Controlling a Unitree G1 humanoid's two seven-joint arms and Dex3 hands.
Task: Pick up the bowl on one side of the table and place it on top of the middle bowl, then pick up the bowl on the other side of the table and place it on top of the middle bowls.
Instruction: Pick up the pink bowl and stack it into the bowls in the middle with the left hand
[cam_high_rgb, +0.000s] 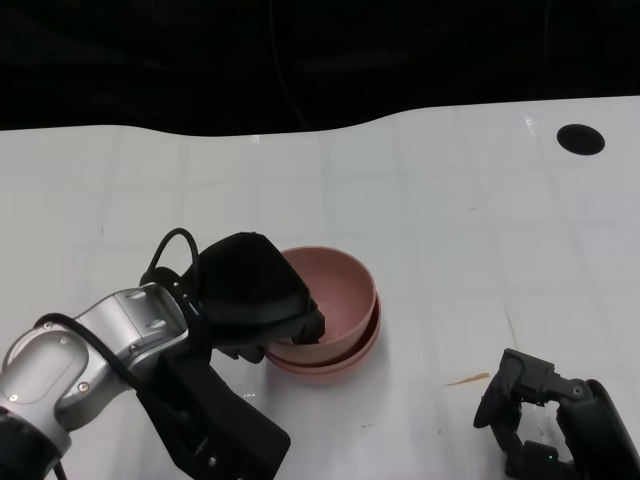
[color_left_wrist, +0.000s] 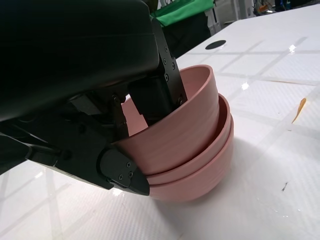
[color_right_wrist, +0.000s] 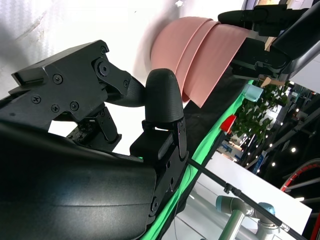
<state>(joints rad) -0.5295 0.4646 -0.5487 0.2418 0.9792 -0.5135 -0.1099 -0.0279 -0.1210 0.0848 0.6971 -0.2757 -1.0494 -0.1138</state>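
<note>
Three pink, round, smooth-walled bowls (color_left_wrist: 200, 135) sit nested in one stack on the white table (cam_high_rgb: 450, 200). One round black hole (cam_high_rgb: 580, 139) lies near the table's far right corner. Two black hands show, the left hand (cam_high_rgb: 255, 290) and the right hand (cam_high_rgb: 535, 410).

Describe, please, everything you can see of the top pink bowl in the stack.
The top pink bowl is plain, matte and smooth, plastic by its look, with a thin rim and rounded wall. It sits tilted in two matching pink bowls near the middle of the white table, not yet seated level. The left hand is open around its near rim, fingers inside and outside the wall. The right hand is apart from it.
</note>
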